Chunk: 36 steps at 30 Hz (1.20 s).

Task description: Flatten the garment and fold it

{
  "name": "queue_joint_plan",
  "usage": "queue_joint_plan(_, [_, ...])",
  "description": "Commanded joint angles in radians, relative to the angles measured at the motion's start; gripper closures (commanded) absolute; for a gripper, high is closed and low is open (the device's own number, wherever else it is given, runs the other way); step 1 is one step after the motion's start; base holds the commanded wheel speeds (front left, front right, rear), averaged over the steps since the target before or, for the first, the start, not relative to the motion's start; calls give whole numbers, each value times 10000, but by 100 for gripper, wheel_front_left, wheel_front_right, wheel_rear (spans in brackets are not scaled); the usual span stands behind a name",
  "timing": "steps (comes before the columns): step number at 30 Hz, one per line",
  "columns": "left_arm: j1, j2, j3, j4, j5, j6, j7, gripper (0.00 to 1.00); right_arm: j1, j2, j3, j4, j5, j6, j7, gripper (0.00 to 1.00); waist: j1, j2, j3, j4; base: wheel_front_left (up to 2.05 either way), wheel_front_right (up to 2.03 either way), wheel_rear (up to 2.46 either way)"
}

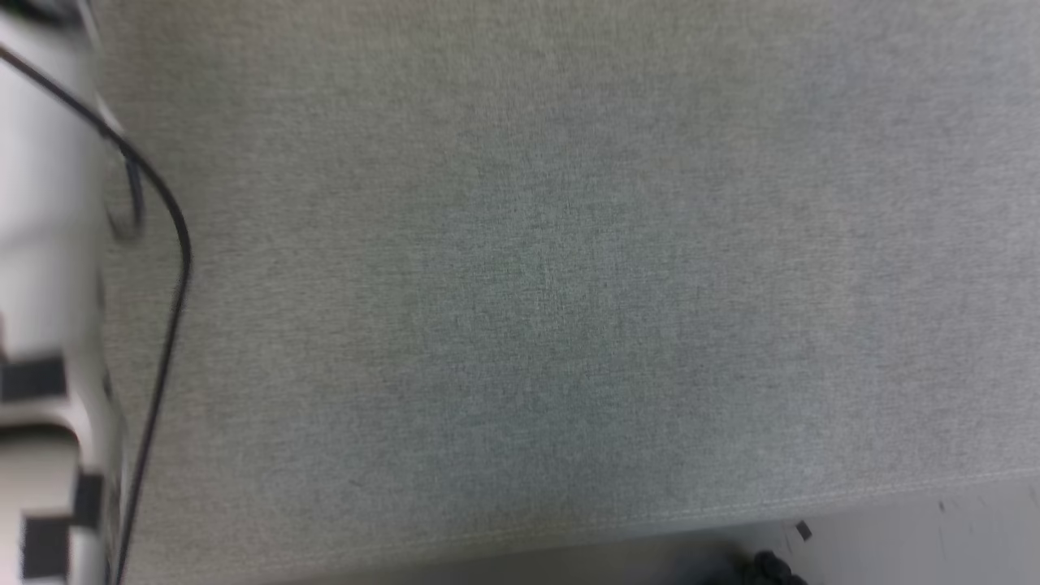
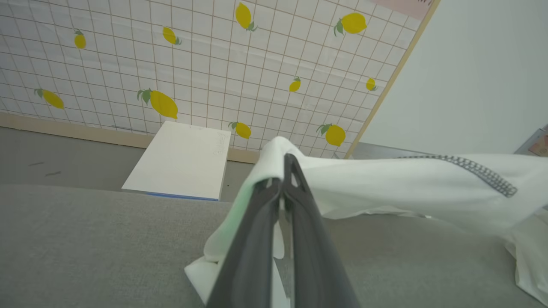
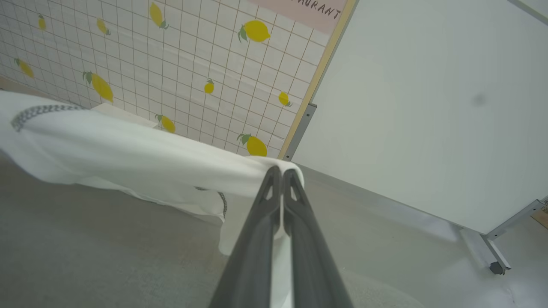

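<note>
Left end effector point(image 2: 283, 172) tight on garment point(image 2: 385, 188)

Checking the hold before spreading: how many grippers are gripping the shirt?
2. The left gripper is shut on one bunched part of the garment; the right gripper is shut on another part, cloth spanning between them.

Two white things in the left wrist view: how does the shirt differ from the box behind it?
The garment is limp cloth, held up between the shut left gripper and right gripper over the grey surface. The white box is rigid and flat-sided, lying untouched beyond that surface, by the lemon-patterned wall. The garment carries dark zigzag stitching; the white box is plain apart from a blue bottom edge. Both are white.
</note>
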Motion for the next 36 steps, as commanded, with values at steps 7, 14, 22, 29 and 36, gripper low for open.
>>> queue_joint_plan(7, [4411,312,-479,-1303,-525,-117,1178,100,3755,-599,914,-1174,1885,-23,1389,100,-1,-1,-1890,436,0,0,0])
queue_joint_plan(14, [8425,93,-574,-2898,-1409,316,1700,100,7922,-885,-123,-3389,2523,-23,2678,100,-1,-1,-3058,629,0,0,0])
queue_joint_plan(22, [10929,-102,-626,-3739,-1873,609,1612,100,11748,489,-2085,-5353,1800,-23,3845,100,-1,-1,-3791,782,0,0,0])
queue_joint_plan(29, [12093,-127,-632,-3989,-2092,849,1689,100,13457,2028,-3225,-6179,1026,-23,4317,100,-1,-1,-4119,813,0,0,0])
queue_joint_plan(36, [12969,-72,-782,-3929,-2208,1004,1927,100,14409,2910,-3916,-6356,537,-23,4789,100,-1,-1,-4336,888,0,0,0])
